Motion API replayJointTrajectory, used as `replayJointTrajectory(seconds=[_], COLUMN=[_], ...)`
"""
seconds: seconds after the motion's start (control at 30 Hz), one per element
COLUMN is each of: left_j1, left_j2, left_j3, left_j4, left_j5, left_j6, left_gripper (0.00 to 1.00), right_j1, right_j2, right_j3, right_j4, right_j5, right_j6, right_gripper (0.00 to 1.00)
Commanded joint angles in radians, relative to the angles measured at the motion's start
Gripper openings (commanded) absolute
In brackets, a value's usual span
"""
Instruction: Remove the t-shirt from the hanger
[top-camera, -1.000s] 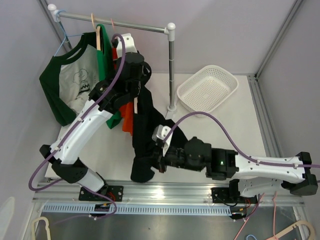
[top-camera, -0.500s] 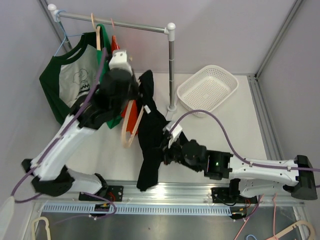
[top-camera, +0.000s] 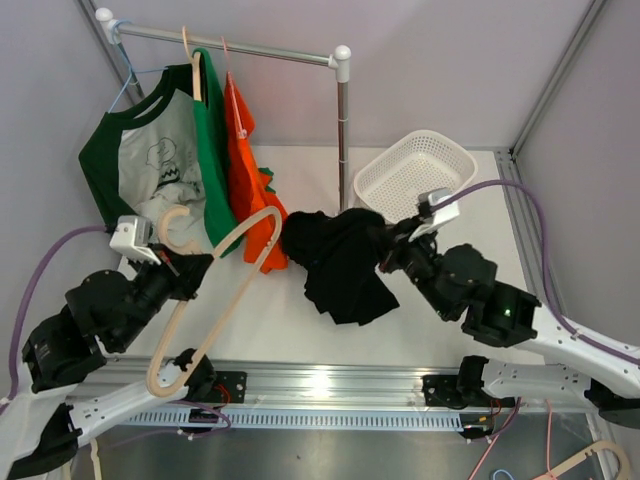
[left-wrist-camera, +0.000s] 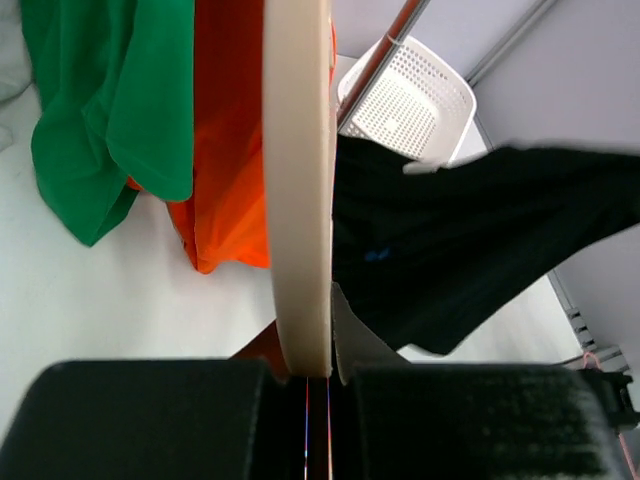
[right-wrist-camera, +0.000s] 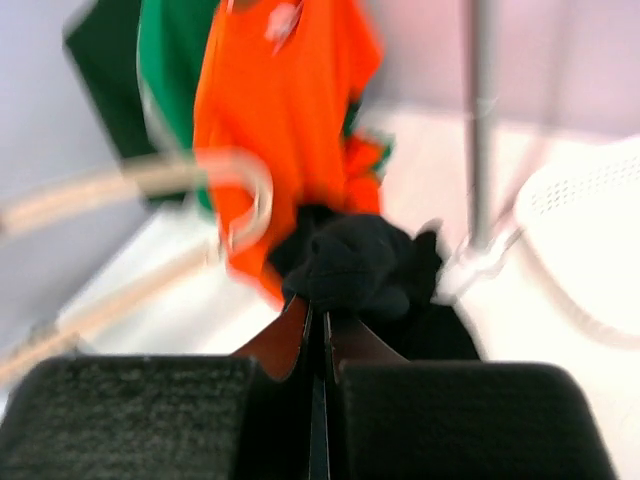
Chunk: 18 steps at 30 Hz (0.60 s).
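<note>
You have a white table (top-camera: 300, 330) in front of you, with a metal clothes rail with white end knobs (top-camera: 230, 44) standing over its far left part. Three garments hang from that rail: a dark green and grey raglan shirt with a cartoon print (top-camera: 140, 160) on the left, a plain green shirt (top-camera: 212, 140) beside it, and an orange shirt (top-camera: 245, 165) to the right of that.

The black t-shirt (top-camera: 340, 265) is off the hanger. It is bunched up over the middle of the table, just right of the orange shirt's hem and near the foot of the rail's post. Behind it, on the far right, sits a white perforated plastic basket (top-camera: 415, 175).

The cream curved wooden hanger (top-camera: 225, 290) is bare and tilted over the near left of the table, apart from the black t-shirt.

Your left gripper (left-wrist-camera: 318, 372) is closed tight on the hanger, whose bar runs up between its fingers. Your right gripper (right-wrist-camera: 315, 325) has its fingers pinched almost together on a fold of the black t-shirt, which bunches just beyond the tips.
</note>
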<state>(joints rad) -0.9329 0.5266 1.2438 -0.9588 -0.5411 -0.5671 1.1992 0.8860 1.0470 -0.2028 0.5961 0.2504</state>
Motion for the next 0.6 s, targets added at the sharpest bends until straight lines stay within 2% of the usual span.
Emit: replayJointTrajectory(seconds=[0.0,0.1,0.17,0.2,0.33,0.4,0.47,0.57], left_j1=[-0.006,-0.006,-0.004,-0.006,-0.006,-0.006,-0.004,-0.006], left_j2=[0.004,0.032,0.049,0.052,0.065,0.069,0.072,0.092], left_j3=[-0.075,-0.122,-0.142,-0.148,-0.15,-0.138,-0.135,-0.095], left_j4=[0.136,0.192,0.245,0.265,0.351,0.364,0.373,0.364], left_j5=[0.075,0.116,0.158,0.174,0.253,0.25,0.239,0.213], left_j6=[0.054,0.104,0.122,0.145,0.202,0.216,0.225,0.246], left_gripper=[0.01,0.01,0.01,0.01,0.01,0.01,0.01,0.01], right_j1=[-0.009,-0.021,-0.067,-0.093,-0.254,-0.34,-0.398,-0.501], right_j2=[-0.012,0.043,0.086,0.143,0.282,0.326,0.413,0.552], right_j3=[0.113,0.168,0.223,0.308,0.531,0.585,0.645,0.823], right_j4=[0.16,0.361,0.429,0.456,0.505,0.642,0.695,0.741], right_j5=[0.2,0.263,0.258,0.217,0.035,-0.022,-0.094,-0.148], right_j6=[-0.114,-0.323,-0.477,-0.511,-0.591,-0.617,-0.611,-0.579], right_gripper=[0.0,0.0,0.0,0.0,0.0,0.0,0.0,0.0])
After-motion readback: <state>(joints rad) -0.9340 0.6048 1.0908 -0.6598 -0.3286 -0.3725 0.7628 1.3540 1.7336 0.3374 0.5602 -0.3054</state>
